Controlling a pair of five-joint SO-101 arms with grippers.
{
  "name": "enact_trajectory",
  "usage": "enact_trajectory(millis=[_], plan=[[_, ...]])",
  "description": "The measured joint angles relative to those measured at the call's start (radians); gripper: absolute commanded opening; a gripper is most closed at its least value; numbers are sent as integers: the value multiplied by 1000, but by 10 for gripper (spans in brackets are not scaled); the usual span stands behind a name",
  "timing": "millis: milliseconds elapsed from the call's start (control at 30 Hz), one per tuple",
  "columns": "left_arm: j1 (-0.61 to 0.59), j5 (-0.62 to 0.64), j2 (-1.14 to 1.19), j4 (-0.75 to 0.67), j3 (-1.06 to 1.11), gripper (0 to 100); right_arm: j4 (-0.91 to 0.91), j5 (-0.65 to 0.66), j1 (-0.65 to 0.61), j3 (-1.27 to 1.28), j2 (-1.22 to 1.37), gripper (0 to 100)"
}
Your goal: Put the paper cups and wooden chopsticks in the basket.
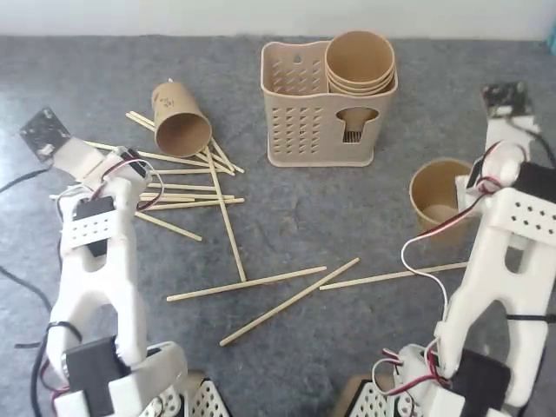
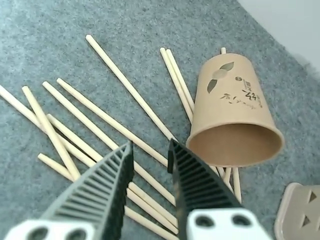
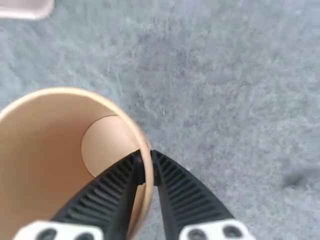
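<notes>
The beige basket point(image 1: 304, 122) stands at the back centre, with stacked paper cups point(image 1: 360, 59) in its right compartment. A paper cup point(image 1: 180, 119) point(image 2: 232, 120) lies on its side at the left, on top of scattered wooden chopsticks point(image 1: 248, 284) point(image 2: 125, 81). My left gripper point(image 2: 148, 152) hovers open over the chopsticks just short of that cup's mouth, holding nothing. An upright paper cup point(image 1: 434, 191) point(image 3: 55, 150) stands at the right. My right gripper point(image 3: 146, 162) is shut on its rim, one finger inside and one outside.
More chopsticks point(image 1: 382, 277) lie across the grey mat in front of the basket. A basket corner point(image 2: 300, 210) shows to the right of the lying cup. Both arm bases sit at the near edge, with cables point(image 1: 426, 252) beside the right arm.
</notes>
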Motion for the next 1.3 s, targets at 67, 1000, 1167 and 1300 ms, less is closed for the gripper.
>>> enact_trajectory(millis=[67,1000,1167,1300], plan=[[0,0,0,0,0,109,75,-26,-18,-107,0,8],[0,0,0,0,0,109,-204,-463,-308,-710,150,8],[0,0,0,0,0,109,-296,-470,-328,-709,281,8],[0,0,0,0,0,109,-364,-470,-348,-709,353,8]])
